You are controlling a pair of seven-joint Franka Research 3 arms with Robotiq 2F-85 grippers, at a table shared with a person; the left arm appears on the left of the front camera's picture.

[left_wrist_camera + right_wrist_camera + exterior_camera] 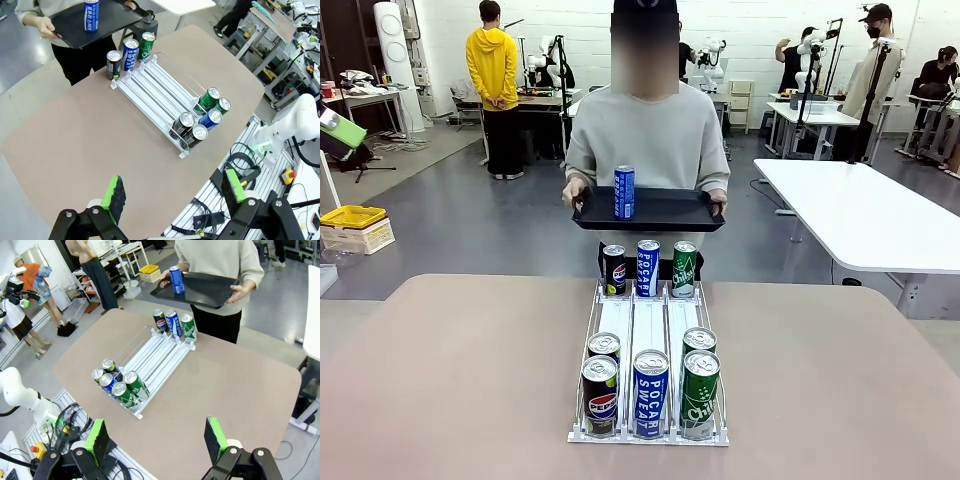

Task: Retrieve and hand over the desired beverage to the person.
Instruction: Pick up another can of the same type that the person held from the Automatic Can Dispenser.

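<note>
Both arms hang high over the near side of the table [450, 380]. The left gripper [174, 192] has its green pads spread wide with nothing between them, and the right gripper [156, 439] is spread and empty too. The can rack [648, 320] lies ahead of and below both, at the table's middle, with three lanes running near to far, so neither arm looks clearly nearer. At the far side the person [645, 140], in a light grey long-sleeved top, holds a black tray [590, 215] level in both hands. On it stands a blue Pocari Sweat tray can [624, 192], which probably marks the drink wanted, though it could be one already delivered. If another is due, the likely target is the front Pocari Sweat can [650, 395] at the near end of the middle lane. It stands upright with its long axis vertical, a slim blue and white can with a silver top. It is hemmed in by a Pepsi can [600, 400] just beside it on the left and a green Chilsung can [699, 400] just beside it on the right, leaving the fingers little room at its sides. Three far cans [647, 268] stand at the rack's far end, close to the person.
</note>
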